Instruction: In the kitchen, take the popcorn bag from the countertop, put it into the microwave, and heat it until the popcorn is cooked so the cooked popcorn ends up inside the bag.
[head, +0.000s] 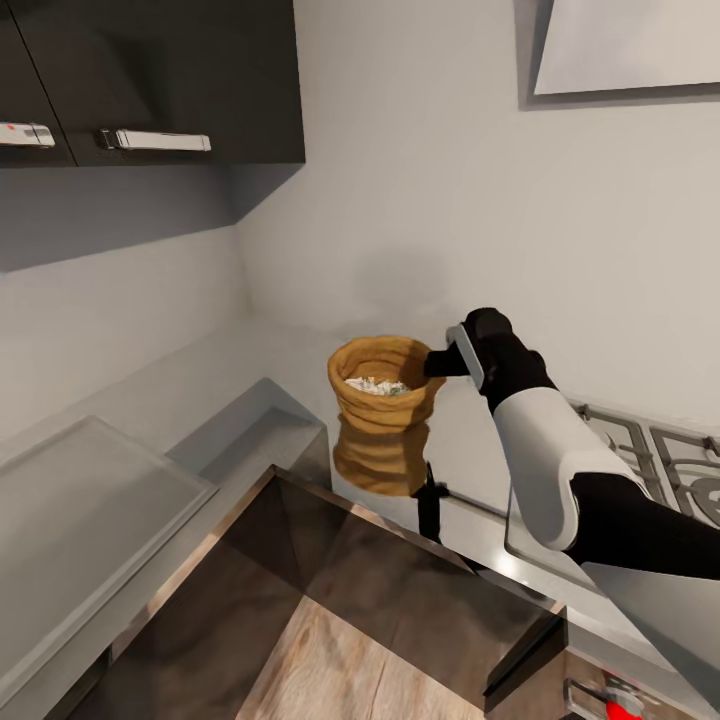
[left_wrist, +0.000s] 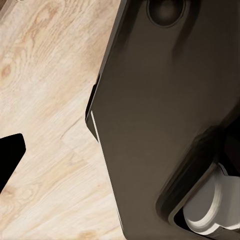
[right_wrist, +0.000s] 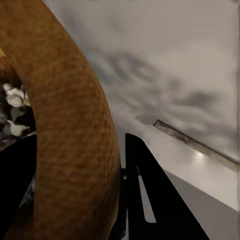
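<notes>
Popcorn bag (head: 378, 440): tan-orange woven sack, round, stacked horizontal ridges, thick rolled rim; stands upright, long axis vertical, mouth up, held just above the countertop's front edge.
Popcorn (head: 377, 386): small white lumpy bits inside the mouth.
Right gripper (head: 437, 363): black fingers clamped on the bag's rim at its right side; in the right wrist view the rim (right_wrist: 70, 125) passes between the fingers.
Left gripper: state cannot be told; one dark tip (left_wrist: 9, 157) over pale wood-grain floor.
Countertop (head: 150, 400): grey, glossy, thin-edged.
Surroundings: grey hob (head: 660, 455) to the right; dark wall cabinet (head: 150, 80) upper left; white hood (head: 625, 45) upper right.
</notes>
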